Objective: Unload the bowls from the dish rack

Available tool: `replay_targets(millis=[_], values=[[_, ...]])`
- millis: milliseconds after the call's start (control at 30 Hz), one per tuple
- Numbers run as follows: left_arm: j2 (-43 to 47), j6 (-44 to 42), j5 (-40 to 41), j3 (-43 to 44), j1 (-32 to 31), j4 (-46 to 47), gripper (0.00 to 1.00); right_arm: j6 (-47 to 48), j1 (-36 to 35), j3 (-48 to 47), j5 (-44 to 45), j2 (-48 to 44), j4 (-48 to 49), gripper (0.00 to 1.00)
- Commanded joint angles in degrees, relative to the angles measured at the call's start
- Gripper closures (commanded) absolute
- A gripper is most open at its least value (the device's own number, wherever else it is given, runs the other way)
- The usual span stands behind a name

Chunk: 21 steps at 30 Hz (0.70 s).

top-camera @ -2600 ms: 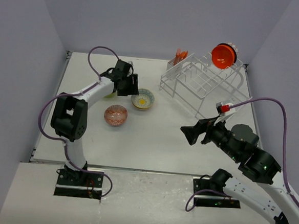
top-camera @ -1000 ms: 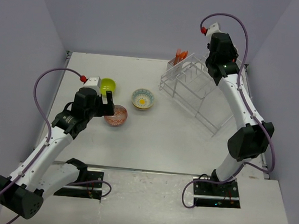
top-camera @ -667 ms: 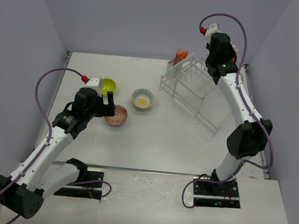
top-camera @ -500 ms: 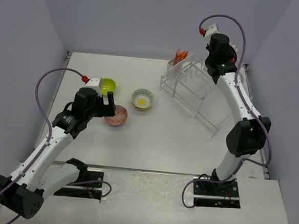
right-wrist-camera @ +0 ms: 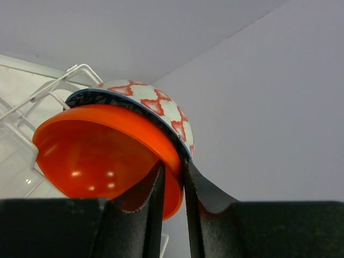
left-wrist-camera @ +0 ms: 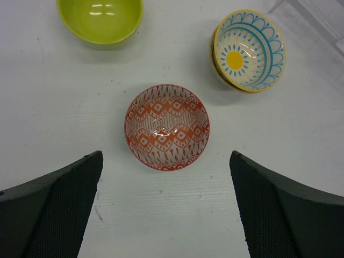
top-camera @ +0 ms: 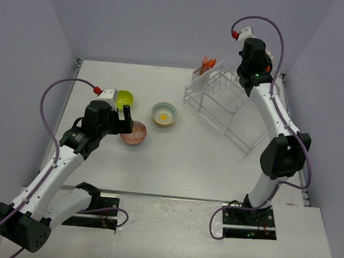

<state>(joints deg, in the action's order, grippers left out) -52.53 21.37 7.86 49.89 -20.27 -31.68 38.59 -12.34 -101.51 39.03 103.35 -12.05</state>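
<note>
My right gripper [right-wrist-camera: 172, 164] is up at the top of the white dish rack [top-camera: 221, 94]. It is shut on the rim of a plain orange-red bowl [right-wrist-camera: 102, 156], one finger inside and one outside. A white, red-patterned bowl with a blue rim [right-wrist-camera: 156, 102] leans right behind it. My left gripper [left-wrist-camera: 165, 161] hangs open above a pink-red patterned bowl [left-wrist-camera: 167, 127] on the table and touches nothing. A lime green bowl [left-wrist-camera: 100, 19] and a yellow-centred bowl [left-wrist-camera: 249, 50] also stand on the table.
Orange utensils [top-camera: 208, 63] stick up from the basket at the rack's far left corner. The rack's wire tiers [right-wrist-camera: 59, 80] lie to the left of and below the held bowl. The purple back wall is close behind the rack.
The right jaws have narrowed onto the orange-red bowl's rim over the last second. Well before that, the right arm rose to the rack and the left arm drew back from the lime bowl.
</note>
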Motion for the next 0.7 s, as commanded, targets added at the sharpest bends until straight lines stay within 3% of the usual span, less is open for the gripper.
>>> replay_targets(millis=[0, 333, 667], values=[[0.68, -1.77, -1.0, -0.32, 0.5, 2.76, 0.0, 0.17, 0.3, 0.62, -1.15, 1.24, 2.74, 0.8], [0.68, -1.94, -1.71, -0.23, 1.02, 2.94, 0.0, 0.7, 0.3, 2.55, 0.17, 0.45, 5.2, 0.98], [0.85, -1.94, -2.06, -0.32, 1.55, 2.85, 0.0, 1.4, -0.41, 3.6, 0.35, -3.59, 6.43, 1.0]])
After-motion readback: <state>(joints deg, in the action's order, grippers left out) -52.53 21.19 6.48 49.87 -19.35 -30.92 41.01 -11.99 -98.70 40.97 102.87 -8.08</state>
